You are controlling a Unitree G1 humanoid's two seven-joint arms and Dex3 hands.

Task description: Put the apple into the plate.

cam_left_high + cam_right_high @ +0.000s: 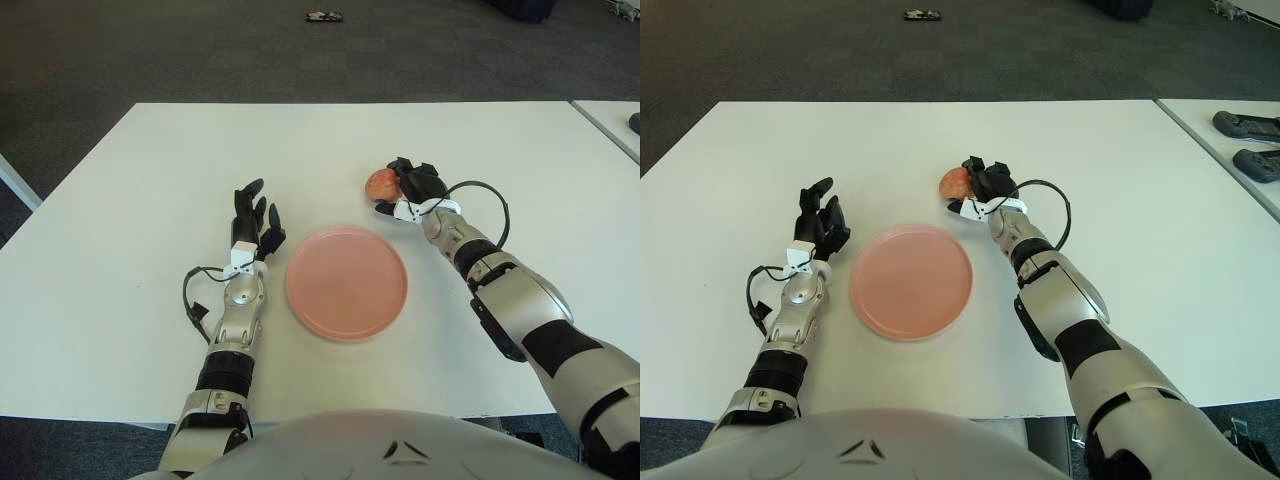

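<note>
A reddish apple [381, 185] is just beyond the upper right rim of the round pink plate [346, 281], which lies flat near the middle of the white table. My right hand [405, 188] is still open at the apple, its black fingers at the apple's right side. Whether the apple touches the table I cannot tell. My left hand [254, 222] shows to the left of the plate, fingers spread and holding nothing.
The white table [150, 180] reaches well past both hands. A second table's corner [1215, 120] at the right carries two dark controllers [1246, 124]. A small dark object [324, 16] lies on the floor beyond the table.
</note>
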